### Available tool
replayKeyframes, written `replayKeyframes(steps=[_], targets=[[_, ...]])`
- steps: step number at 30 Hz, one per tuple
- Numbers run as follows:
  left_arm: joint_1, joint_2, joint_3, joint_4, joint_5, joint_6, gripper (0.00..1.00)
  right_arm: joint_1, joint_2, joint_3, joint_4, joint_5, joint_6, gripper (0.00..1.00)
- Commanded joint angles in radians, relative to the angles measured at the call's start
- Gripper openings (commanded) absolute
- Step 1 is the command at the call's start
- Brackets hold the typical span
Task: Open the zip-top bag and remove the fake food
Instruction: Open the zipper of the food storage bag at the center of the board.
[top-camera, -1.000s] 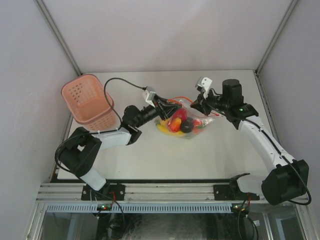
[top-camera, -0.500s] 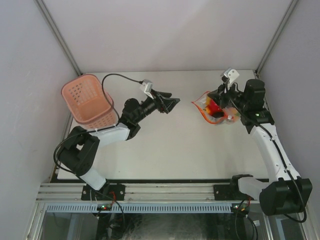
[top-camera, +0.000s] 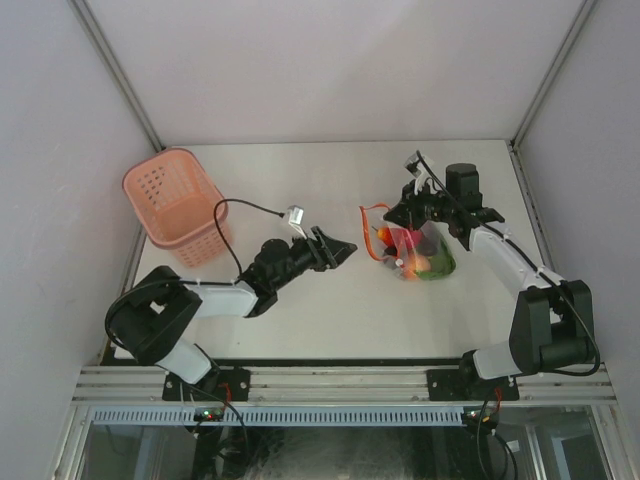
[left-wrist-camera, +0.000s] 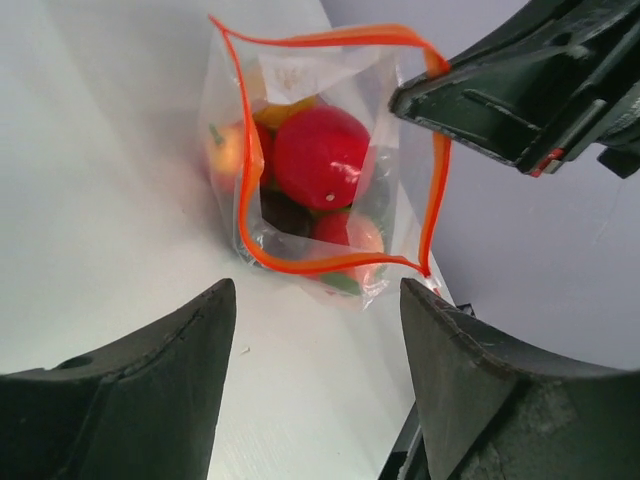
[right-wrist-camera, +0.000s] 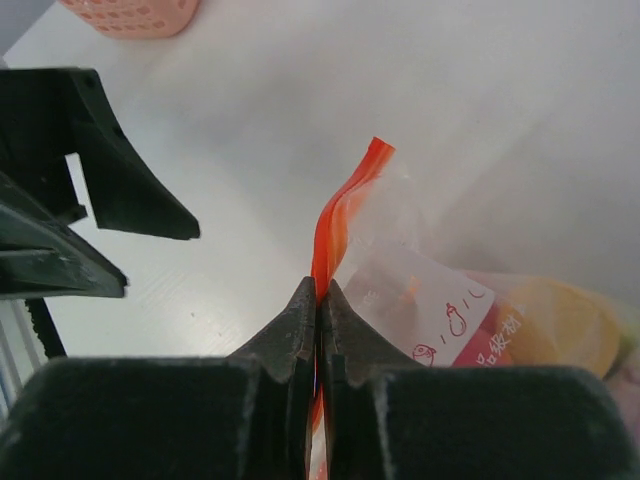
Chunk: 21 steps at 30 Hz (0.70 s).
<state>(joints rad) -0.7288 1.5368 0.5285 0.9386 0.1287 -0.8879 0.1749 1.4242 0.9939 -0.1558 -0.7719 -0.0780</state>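
The zip-top bag (top-camera: 428, 262) hangs right of centre, its red-orange zipper mouth open towards the left. My right gripper (top-camera: 393, 216) is shut on the bag's upper zipper strip (right-wrist-camera: 340, 205), pinching it between both fingers (right-wrist-camera: 300, 320). The fake food (top-camera: 406, 240) is inside the bag: a red round piece (left-wrist-camera: 320, 155), orange and yellow pieces, something dark and some green. My left gripper (top-camera: 346, 250) is open and empty, pointing at the bag's open mouth (left-wrist-camera: 300, 75) from a short way to the left, apart from it.
A pink perforated basket (top-camera: 175, 205) stands at the far left of the white table (top-camera: 330, 320). The left arm's cable loops over the table between the basket and the gripper. Walls close in the back and both sides.
The right gripper carried the bag from the middle to the far right, then back towards centre and lower. The left gripper let go of the bag, moved nearer and now faces its open mouth.
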Motion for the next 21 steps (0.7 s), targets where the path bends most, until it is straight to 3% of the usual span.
replayKeyframes(steps=[1,3,16,19,21], targets=[[-0.041,-0.042,0.056,-0.143,-0.196,-0.057,0.72,0.014,-0.025,0.012,0.073,-0.036,0.051,0.00],[-0.041,-0.021,0.117,-0.242,-0.232,-0.030,0.74,0.012,-0.028,0.012,0.070,-0.040,0.049,0.00],[-0.044,0.238,0.382,-0.260,-0.069,-0.021,0.63,0.003,-0.036,0.013,0.062,-0.053,0.032,0.00],[-0.046,0.285,0.426,-0.307,-0.062,-0.006,0.54,0.002,-0.038,0.013,0.060,-0.049,0.026,0.00],[-0.046,0.312,0.440,-0.329,-0.056,0.006,0.40,0.003,-0.040,0.016,0.050,-0.036,0.015,0.00]])
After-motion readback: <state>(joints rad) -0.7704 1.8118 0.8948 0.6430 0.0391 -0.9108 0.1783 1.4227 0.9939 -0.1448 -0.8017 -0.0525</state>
